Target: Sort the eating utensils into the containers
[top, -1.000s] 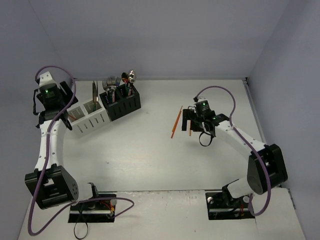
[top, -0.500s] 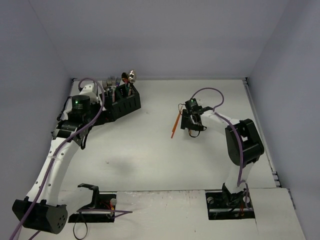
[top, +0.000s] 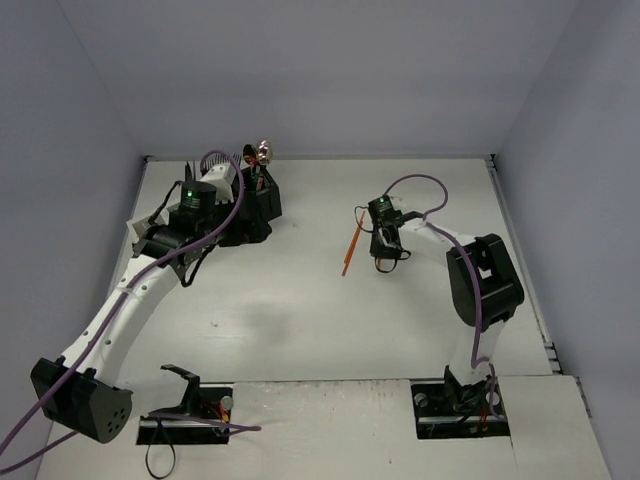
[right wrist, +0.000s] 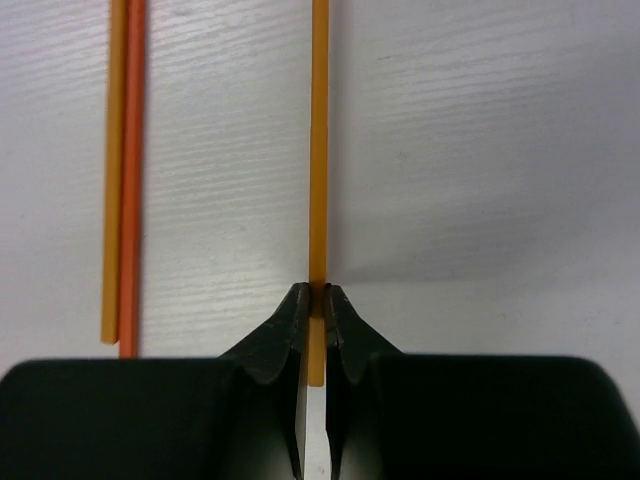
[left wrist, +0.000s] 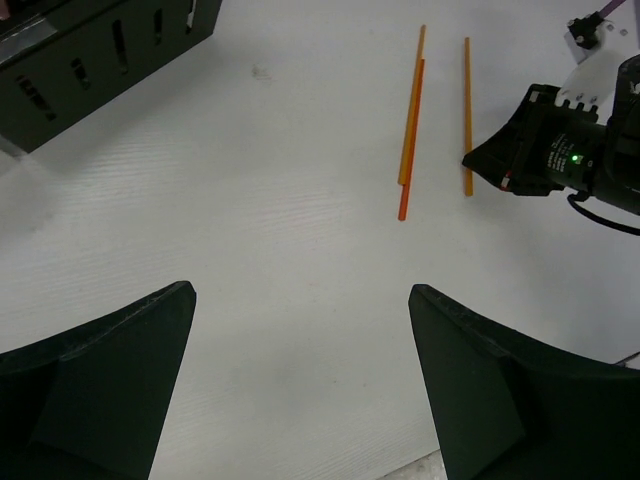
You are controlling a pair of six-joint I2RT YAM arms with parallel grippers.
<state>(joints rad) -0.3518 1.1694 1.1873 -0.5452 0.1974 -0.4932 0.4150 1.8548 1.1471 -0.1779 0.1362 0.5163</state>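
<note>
Three orange chopsticks lie on the table mid-right. My right gripper (right wrist: 318, 300) is down at the table, shut on the near end of the single chopstick (right wrist: 319, 150). The other two chopsticks (right wrist: 123, 170) lie side by side just to its left. In the left wrist view, the pair (left wrist: 410, 120) and the single stick (left wrist: 466, 110) show ahead. My left gripper (left wrist: 300, 380) hovers open over bare table, holding nothing. The black container (top: 258, 205) holds upright utensils, a spoon head (top: 264, 150) sticking out. The white container is mostly hidden behind my left arm.
The black container's perforated wall (left wrist: 90, 50) stands at the far left of the left wrist view. The right gripper's body (left wrist: 545, 150) sits beside the chopsticks. The walls of the enclosure bound the table at the back and both sides.
My right gripper has come down and shut on the single chopstick. My left arm has swung from the white container to the right, in front of the black one, with its jaws wider.
</note>
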